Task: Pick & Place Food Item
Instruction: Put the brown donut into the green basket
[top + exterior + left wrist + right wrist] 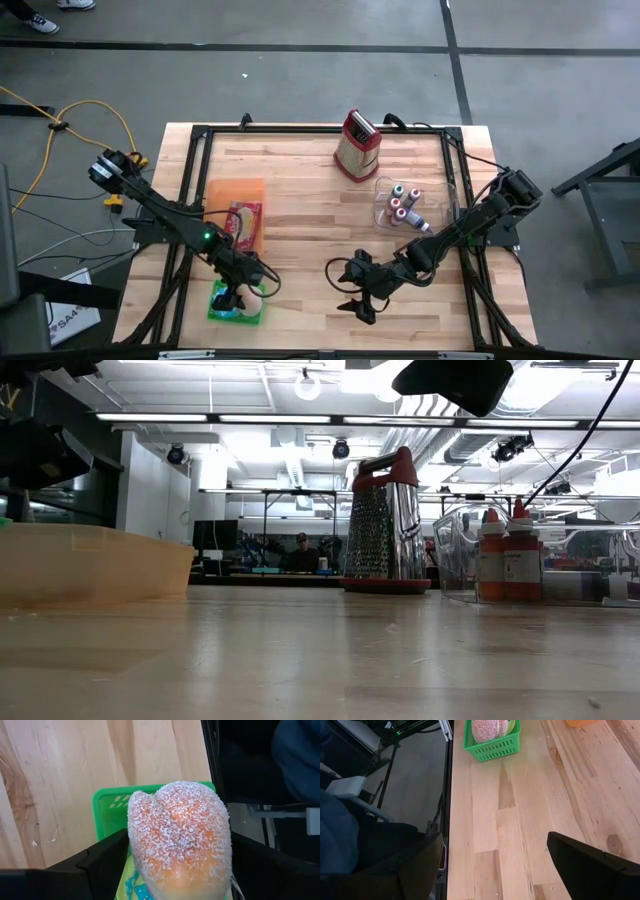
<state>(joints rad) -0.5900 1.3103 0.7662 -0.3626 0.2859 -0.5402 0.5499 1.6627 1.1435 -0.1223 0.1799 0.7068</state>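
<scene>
**Inspector A:** The left gripper [236, 298] is being observed over the green basket [238, 304] at the near-left corner of the table [300, 220]. A sugar-coated food item [180, 837] is being seen sitting in that basket. In the left wrist view its lower part is cut off by the frame edge, and most of the basket beneath is being hidden by it.

**Inspector B:** Is the item being gripped?

**Inspector A:** The fingers [102, 865] are being shown spread to either side of the item; contact cannot be confirmed. The jaws are being recorded as wide apart.

**Inspector B:** And the right gripper [358, 298]?

**Inspector A:** It is being seen well above the table's near middle, fingers [590, 860] fully spread, nothing between them. The basket is being caught at the edge of its wrist view, partly cropped.

**Inspector B:** Other objects?

**Inspector A:** An orange tray [234, 197] with a packet [245, 222], a box grater [358, 146] and a clear bin of bottles [404, 205] are being noted. In the low view the basket cannot be made out.
</scene>
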